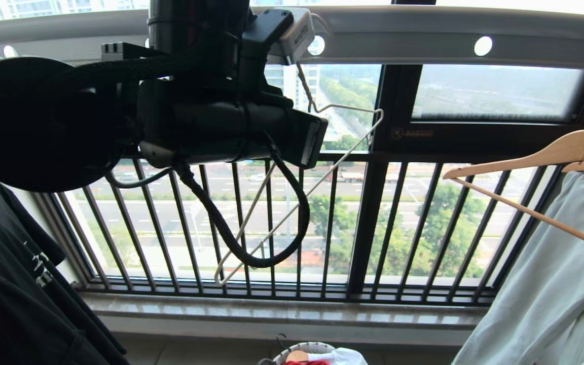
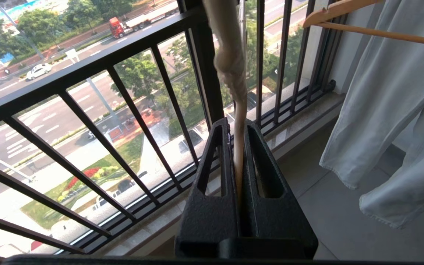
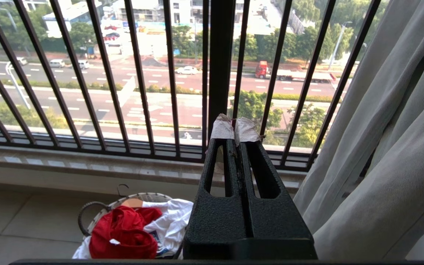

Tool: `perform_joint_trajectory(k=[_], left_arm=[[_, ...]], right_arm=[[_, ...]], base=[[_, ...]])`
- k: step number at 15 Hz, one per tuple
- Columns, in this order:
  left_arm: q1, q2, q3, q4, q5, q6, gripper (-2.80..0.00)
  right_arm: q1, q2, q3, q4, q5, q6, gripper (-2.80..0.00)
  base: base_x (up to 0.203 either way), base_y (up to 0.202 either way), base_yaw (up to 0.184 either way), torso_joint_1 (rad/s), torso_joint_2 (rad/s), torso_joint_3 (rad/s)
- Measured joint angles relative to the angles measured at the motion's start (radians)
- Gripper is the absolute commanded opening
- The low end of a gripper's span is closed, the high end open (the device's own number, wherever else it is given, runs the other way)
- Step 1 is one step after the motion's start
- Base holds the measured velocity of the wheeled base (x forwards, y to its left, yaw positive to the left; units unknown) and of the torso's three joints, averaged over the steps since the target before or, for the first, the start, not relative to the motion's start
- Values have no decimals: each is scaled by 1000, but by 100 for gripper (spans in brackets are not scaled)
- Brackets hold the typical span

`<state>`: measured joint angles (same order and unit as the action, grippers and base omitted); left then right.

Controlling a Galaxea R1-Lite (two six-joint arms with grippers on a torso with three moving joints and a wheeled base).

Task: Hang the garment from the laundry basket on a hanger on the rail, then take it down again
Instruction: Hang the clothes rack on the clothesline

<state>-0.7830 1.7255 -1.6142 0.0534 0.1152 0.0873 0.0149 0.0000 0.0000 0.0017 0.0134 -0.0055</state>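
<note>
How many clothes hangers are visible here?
2, maybe more. The wire hanger hangs at the rail, gripped by the left end effector; the wooden hanger carries the pale garment. The laundry basket may hide another.

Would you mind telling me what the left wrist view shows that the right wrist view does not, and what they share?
Only the left wrist view shows the left gripper shut on the hanger, and the light-wood hanger. Only the right wrist view shows the right gripper, shut on nothing, and the laundry basket holding the red garment. Both show the black window railing and the pale grey-green garment.
</note>
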Motion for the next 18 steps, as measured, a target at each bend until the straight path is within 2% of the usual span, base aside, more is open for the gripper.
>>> perform_joint_trajectory(k=[3, 11, 13, 16, 18], left_arm=[[2, 31, -12, -3, 31, 16, -280], [4, 47, -35, -3, 41, 15, -280], [6, 45, -33, -9, 69, 13, -280], [7, 42, -10, -104, 113, 14, -280], [7, 30, 20, -136, 120, 15, -280]], right_arm=[[0, 0, 0, 0, 0, 0, -280], [0, 0, 0, 0, 0, 0, -280], [0, 0, 0, 0, 0, 0, -280], [0, 0, 0, 0, 0, 0, -280], [0, 0, 0, 0, 0, 0, -280]], base=[[0, 0, 0, 0, 0, 0], [0, 0, 0, 0, 0, 0], [0, 0, 0, 0, 0, 0], [0, 0, 0, 0, 0, 0], [0, 0, 0, 0, 0, 0]])
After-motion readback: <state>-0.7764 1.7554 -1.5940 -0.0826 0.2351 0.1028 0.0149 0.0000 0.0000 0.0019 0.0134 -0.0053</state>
